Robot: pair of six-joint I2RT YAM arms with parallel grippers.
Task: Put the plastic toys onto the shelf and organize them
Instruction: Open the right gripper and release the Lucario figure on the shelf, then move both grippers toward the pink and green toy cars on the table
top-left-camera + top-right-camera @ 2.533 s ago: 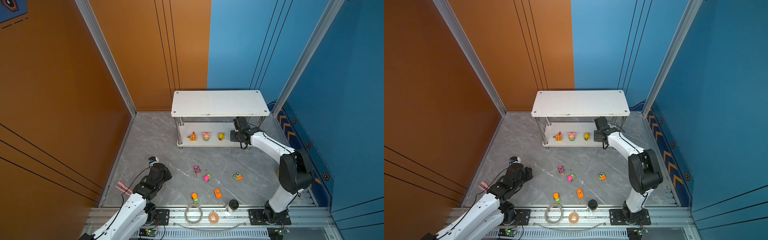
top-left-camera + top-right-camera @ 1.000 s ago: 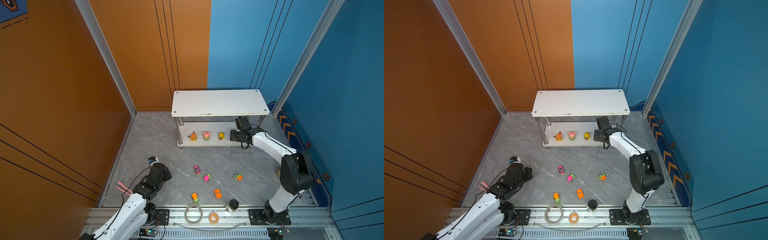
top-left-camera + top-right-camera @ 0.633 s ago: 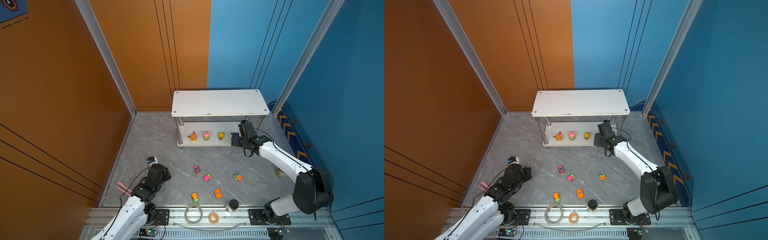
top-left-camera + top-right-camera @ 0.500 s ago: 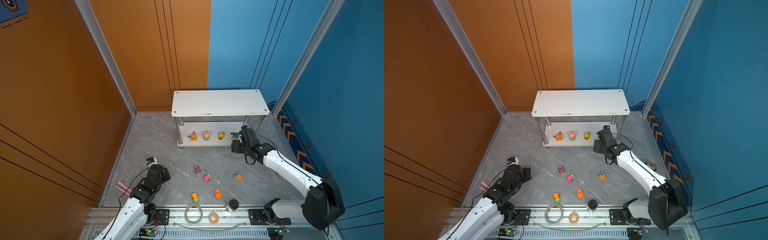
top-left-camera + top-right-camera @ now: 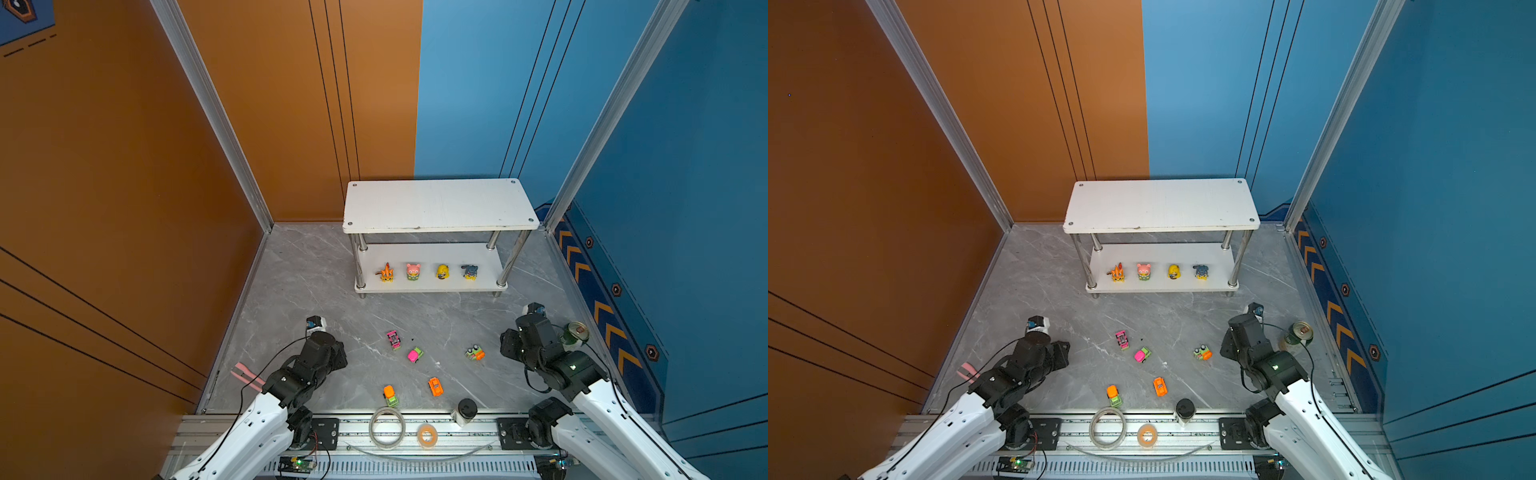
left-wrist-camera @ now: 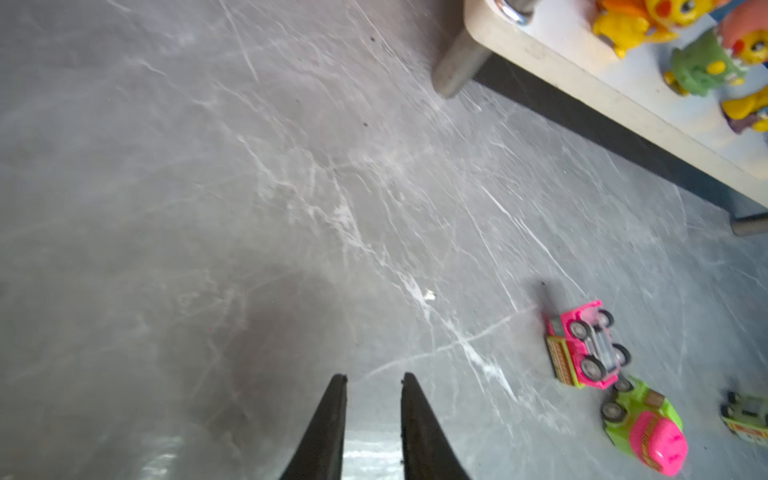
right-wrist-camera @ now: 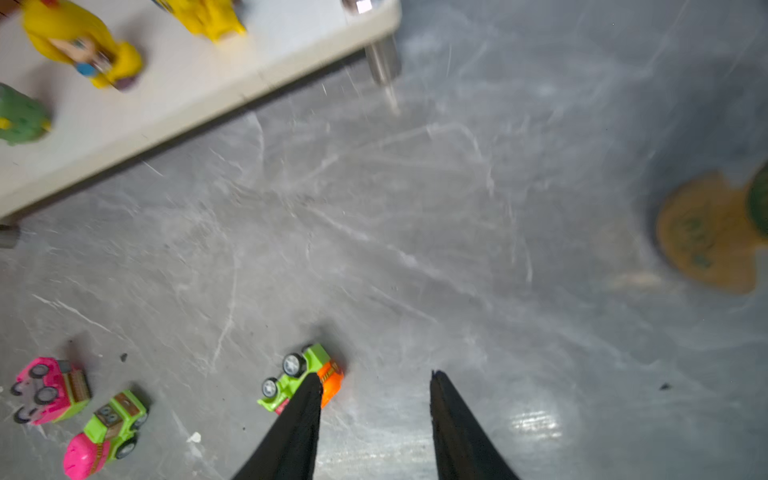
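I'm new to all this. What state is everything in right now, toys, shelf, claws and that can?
White two-tier shelf with chrome posts: upright, toys on lower board only.
Orange figurine, pink figurine, yellow figurine, blue-grey figurine: standing in a row on the lower board.
Pink car, pink-green car, green-orange car, orange-green car, orange car: loose on the grey floor.
Left gripper: open, empty.
Right gripper: open, empty.
Green drinks can: standing on the floor.

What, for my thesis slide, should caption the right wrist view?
Open, empty right hand above the marble floor near a lime-and-orange car, with the shelf and a yellow figurine behind.
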